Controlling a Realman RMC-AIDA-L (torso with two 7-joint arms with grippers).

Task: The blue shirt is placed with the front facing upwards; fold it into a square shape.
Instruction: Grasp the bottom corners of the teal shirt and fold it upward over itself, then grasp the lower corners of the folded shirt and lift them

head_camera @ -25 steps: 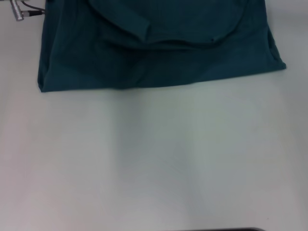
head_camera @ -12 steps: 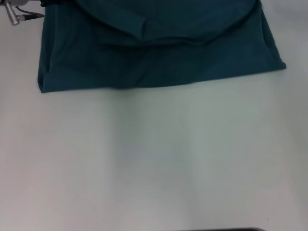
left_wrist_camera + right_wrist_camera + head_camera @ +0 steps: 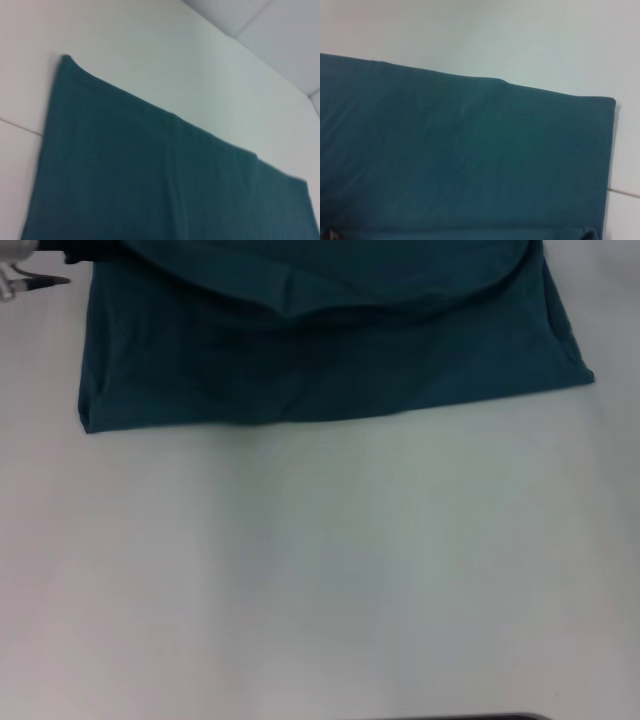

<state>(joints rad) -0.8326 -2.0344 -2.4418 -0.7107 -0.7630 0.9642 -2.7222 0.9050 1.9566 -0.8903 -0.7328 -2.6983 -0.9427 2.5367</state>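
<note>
At the far edge of the white table (image 3: 320,570), toward the top of the head view: the blue shirt (image 3: 330,360), already doubled into a broad band, near hem straight and running left to right, long axis crosswise to the robot. On top of that band, a second layer with a curved, drooping edge, apparently lifted or draped back over the rest; lettering and neck label not visible. In both wrist views, only flat teal cloth over pale table, two corners in the left, one in the right, so both arms apparently poised over the far part of the garment, one toward each end.

At the far left corner of the head view, just beside the shirt's left edge, a sliver of the left gripper (image 3: 20,275): metal tip and dark cable only, fingers out of sight, opening impossible to tell, hold on cloth likewise unclear. Right gripper nowhere in view.

Judged from this layout: lengthwise folding under way, square not yet reached. Next fold likely across the long axis, one end brought over the other, each end nearest its own arm.
</note>
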